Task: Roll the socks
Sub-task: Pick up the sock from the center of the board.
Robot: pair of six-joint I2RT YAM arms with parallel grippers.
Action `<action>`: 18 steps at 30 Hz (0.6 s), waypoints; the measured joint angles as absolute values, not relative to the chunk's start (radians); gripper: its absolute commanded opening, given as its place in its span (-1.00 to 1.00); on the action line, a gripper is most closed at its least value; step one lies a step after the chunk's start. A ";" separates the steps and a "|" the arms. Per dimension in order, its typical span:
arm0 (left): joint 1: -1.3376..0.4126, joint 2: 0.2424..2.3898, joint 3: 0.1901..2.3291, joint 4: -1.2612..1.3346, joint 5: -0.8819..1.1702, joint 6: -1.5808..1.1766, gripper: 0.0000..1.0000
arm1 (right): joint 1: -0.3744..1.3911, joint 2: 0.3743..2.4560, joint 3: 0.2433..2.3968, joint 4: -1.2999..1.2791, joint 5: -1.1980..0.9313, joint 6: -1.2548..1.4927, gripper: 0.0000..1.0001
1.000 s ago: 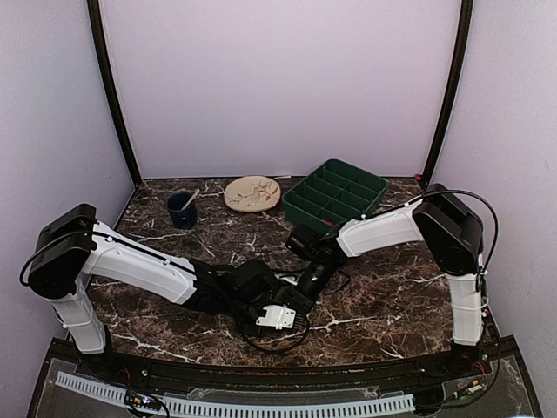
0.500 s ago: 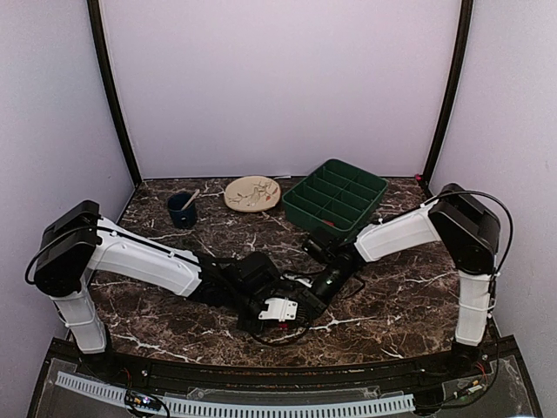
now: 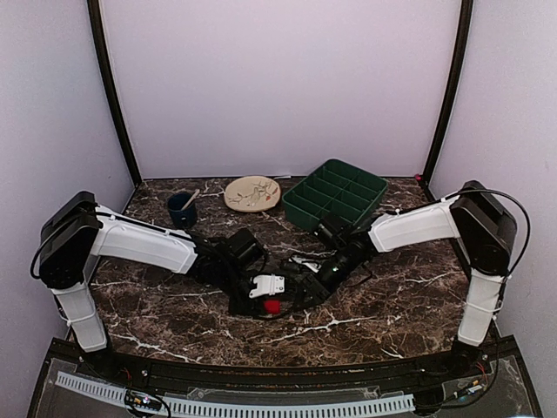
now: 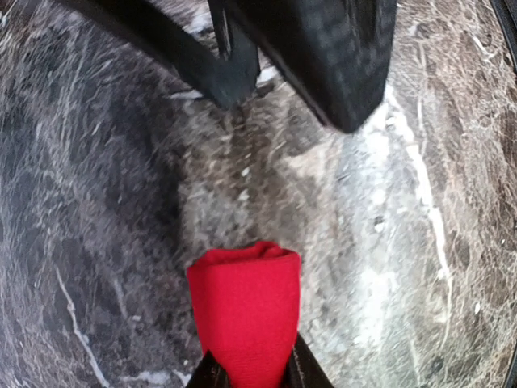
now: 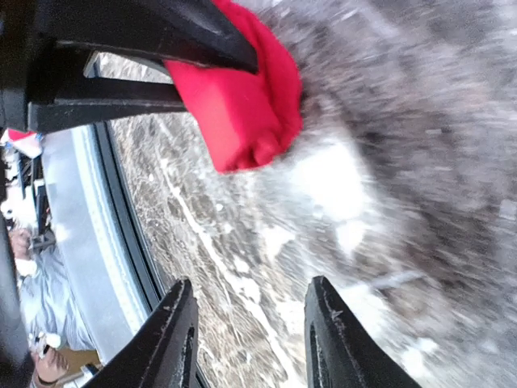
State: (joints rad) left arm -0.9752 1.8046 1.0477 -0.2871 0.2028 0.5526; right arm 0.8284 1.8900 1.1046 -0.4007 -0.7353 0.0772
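The left gripper (image 4: 249,373) is pinched on a red sock roll (image 4: 245,307). Its two fingertips clamp the near end, and the rounded, folded end projects free toward 12 o'clock in the left wrist view. The grip probably serves to keep the wound fabric from springing loose. Whether the bundle contains one sock or both cannot be told.

The right gripper (image 5: 252,327) is spread apart and empty. It faces the roll from close by without touching it, and its fingers frame bare stone. This stance suggests it is positioned to tuck or steady the free end.

From above, both arms meet just toward 6 o'clock of the table centre, with the roll low over the surface.

- Walls (image 3: 278,78): plain lilac on three sides.
- Table (image 3: 392,296): dark brown marble with white veins.
- Green divided tray (image 3: 335,196): at 1 o'clock.
- Cream plate (image 3: 252,192): at 12 o'clock.
- Dark blue cup (image 3: 181,210): at 10 o'clock, with a utensil standing in it.
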 measured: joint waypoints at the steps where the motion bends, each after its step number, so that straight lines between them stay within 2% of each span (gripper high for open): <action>1: -0.967 1.803 1.048 -0.292 0.208 0.549 -0.59 | 0.823 1.884 1.115 -0.410 -0.721 0.081 -0.15; 7: -0.932 1.801 1.064 -0.319 0.227 0.538 -0.59 | 0.776 1.853 1.203 -0.451 -0.625 0.084 -0.14; 18: -0.860 1.777 1.087 -0.330 0.223 0.538 -0.58 | 0.679 1.859 1.439 -0.511 -0.274 0.057 -0.21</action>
State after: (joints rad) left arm -0.8604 1.7767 1.0870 -0.3302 0.2234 0.5385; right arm 0.6788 1.8591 1.4395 -0.5114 -0.2741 0.0570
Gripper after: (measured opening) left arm 0.207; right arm 0.397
